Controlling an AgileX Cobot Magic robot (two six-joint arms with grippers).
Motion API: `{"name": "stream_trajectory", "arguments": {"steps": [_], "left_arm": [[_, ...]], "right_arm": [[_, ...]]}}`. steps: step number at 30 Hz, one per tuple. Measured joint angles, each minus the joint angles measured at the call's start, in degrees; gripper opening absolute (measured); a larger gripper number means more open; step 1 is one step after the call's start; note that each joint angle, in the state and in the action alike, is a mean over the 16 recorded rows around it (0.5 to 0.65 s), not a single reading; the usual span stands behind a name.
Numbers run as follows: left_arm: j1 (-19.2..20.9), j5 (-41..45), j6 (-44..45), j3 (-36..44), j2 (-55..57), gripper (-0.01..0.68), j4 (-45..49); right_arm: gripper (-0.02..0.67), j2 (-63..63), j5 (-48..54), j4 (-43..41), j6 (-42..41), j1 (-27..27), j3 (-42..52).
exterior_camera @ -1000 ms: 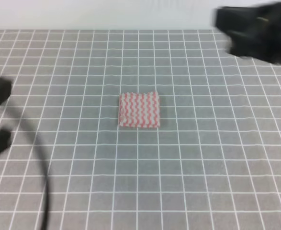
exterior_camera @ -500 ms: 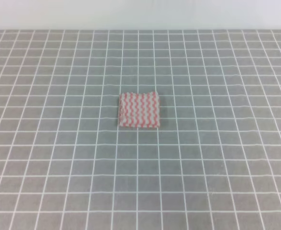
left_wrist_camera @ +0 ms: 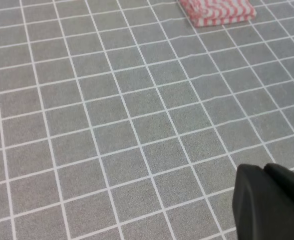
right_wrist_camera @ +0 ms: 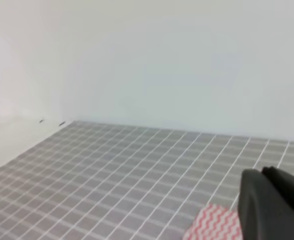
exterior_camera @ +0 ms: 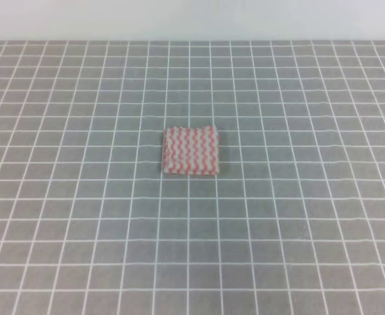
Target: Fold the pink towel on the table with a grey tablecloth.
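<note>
The pink towel (exterior_camera: 191,150) lies folded into a small, thick rectangle in the middle of the table with a grey tablecloth (exterior_camera: 297,216). No arm shows in the exterior high view. In the left wrist view the pink towel (left_wrist_camera: 218,11) is far off at the top edge. My left gripper (left_wrist_camera: 263,168) is a dark block at the bottom right, its fingers pressed together and holding nothing. The right wrist view looks across the table, with a corner of the pink towel (right_wrist_camera: 213,224) at the bottom. My right gripper (right_wrist_camera: 262,171) is beside it, shut and empty.
A plain white wall (right_wrist_camera: 162,60) rises behind the table's far edge. A bare white surface (right_wrist_camera: 6,137) runs along the left past the cloth's edge. Only the grid-patterned cloth surrounds the towel.
Both arms, seen at the left and upper right edges a second ago, have withdrawn from the exterior high view. The folded towel has not moved.
</note>
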Motion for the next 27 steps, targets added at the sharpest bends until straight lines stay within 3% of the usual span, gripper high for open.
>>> {"name": "stream_trajectory", "arguments": {"steps": [12, 20, 27], "left_arm": [[0.0, 0.0, 0.0, 0.0, 0.2, 0.000, 0.2], [0.0, -0.1, 0.0, 0.0, 0.3, 0.001, 0.5], [0.0, -0.1, 0.0, 0.0, 0.4, 0.001, 0.7]], "right_arm": [[-0.017, 0.3, 1.8, -4.0, 0.3, -0.7, 2.8], [-0.017, -0.5, -12.6, -7.8, -4.7, -2.3, 11.1], [-0.017, -7.4, -19.6, -8.0, -11.5, -9.2, 19.5]]}}
